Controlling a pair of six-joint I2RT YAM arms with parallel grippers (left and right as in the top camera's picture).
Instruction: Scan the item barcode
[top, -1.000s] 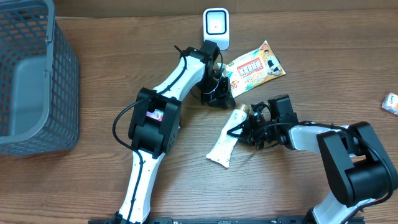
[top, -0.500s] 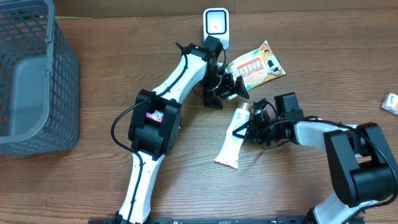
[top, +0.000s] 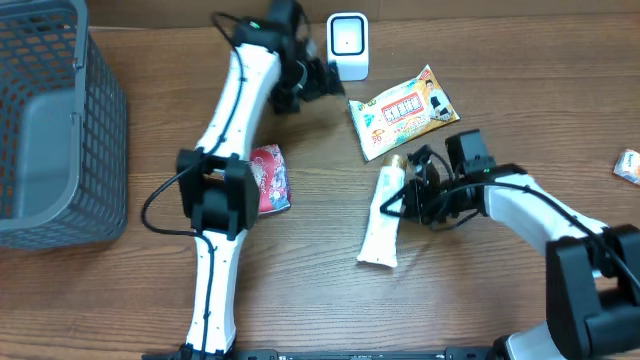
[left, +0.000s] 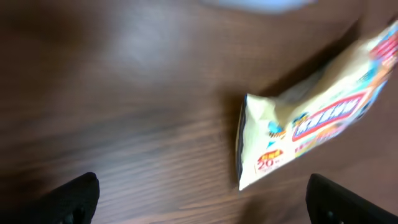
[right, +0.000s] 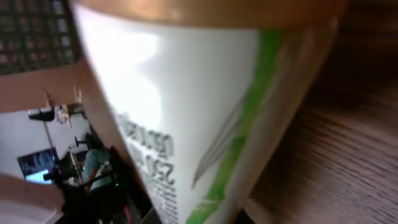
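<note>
Tube — white with a green stripe, held off the table just below the packet; long axis near-to-far, gold cap toward the scanner.
Right gripper — pinched narrow on the tube's cap end.
Left gripper — fingers spread wide, beside the scanner.
Basket — grey floor showing.

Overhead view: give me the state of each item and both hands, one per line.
left hand: open, empty
right hand: shut on the white tube
white tube: gripped near its cap
scanner: upright
yellow packet: lying flat, untouched
red packet: lying flat
basket: upright
</note>
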